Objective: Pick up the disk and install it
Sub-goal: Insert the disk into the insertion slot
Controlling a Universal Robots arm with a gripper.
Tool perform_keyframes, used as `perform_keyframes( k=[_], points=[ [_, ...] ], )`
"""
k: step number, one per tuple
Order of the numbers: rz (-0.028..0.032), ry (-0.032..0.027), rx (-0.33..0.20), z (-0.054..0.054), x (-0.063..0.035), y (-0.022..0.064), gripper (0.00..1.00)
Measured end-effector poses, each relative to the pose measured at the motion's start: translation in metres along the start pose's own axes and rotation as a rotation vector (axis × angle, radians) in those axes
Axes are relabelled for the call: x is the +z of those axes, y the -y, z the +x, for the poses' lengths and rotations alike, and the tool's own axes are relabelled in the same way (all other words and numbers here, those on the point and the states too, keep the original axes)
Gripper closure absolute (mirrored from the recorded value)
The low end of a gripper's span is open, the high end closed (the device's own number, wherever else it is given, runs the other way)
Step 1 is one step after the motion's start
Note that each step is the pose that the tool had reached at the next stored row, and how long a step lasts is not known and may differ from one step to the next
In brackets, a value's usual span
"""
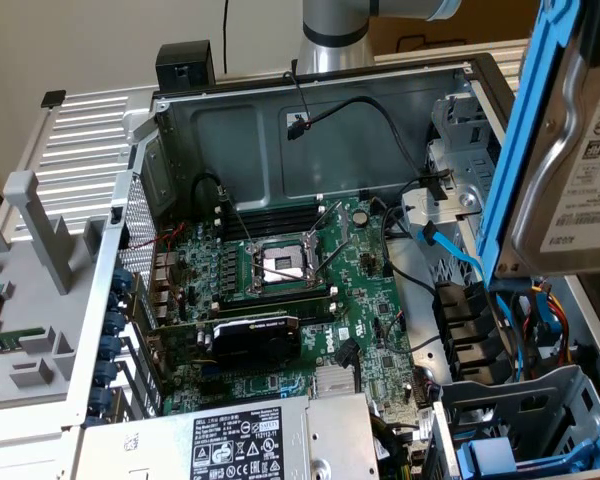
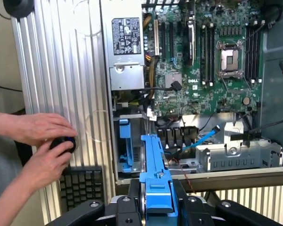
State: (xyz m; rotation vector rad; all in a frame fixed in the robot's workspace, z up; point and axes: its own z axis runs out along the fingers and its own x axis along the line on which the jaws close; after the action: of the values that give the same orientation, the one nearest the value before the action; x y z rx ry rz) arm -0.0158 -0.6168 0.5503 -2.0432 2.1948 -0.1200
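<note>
Firmly clamped edge-on between the two black fingers (image 2: 132, 200) of the gripper (image 2: 156, 195), the disk (image 1: 575, 190) hangs above the open computer case (image 1: 280, 110). Its bright blue carrier and white label stand against the exterior view's right edge, over the side of the case that houses the drives.

Under the disk the space is crowded. A blue data cable (image 1: 450, 255) runs across it, a bundle of coloured wires (image 1: 540, 320) sits just beneath the carrier, and a row of black connectors (image 1: 460, 320) lines the wall of the drive bay (image 1: 520, 400) in the case's corner. A silver drive cage (image 2: 236, 157) stands beside that bay along the same edge.

The middle of the case offers more open room, with the green motherboard (image 1: 370, 300) lying flat. On the motherboard are an uncovered processor socket (image 1: 280, 265) and a low graphics card (image 1: 255, 335). A grey power supply (image 1: 240, 440) takes up the edge next to the bay.

Outside the case, a person's two hands (image 2: 42, 129) rest on a small black device (image 2: 63, 143) near a keyboard (image 2: 80, 188). They are well apart from the gripper.
</note>
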Motion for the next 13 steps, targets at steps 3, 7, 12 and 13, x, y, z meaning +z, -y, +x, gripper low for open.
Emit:
perform_keyframes(
  k=[3,7,12,13],
  points=[
    [0.0016,-0.0002,0.001,0.005,0.0042,-0.0003,0.63],
    [0.0047,-0.0004,0.003,0.013,0.0101,-0.0007,0.63],
    [0.0096,-0.0006,0.006,0.026,0.0174,-0.001,0.63],
    [0.0104,-0.0005,0.007,0.028,0.019,-0.0011,0.63]
  ],
)
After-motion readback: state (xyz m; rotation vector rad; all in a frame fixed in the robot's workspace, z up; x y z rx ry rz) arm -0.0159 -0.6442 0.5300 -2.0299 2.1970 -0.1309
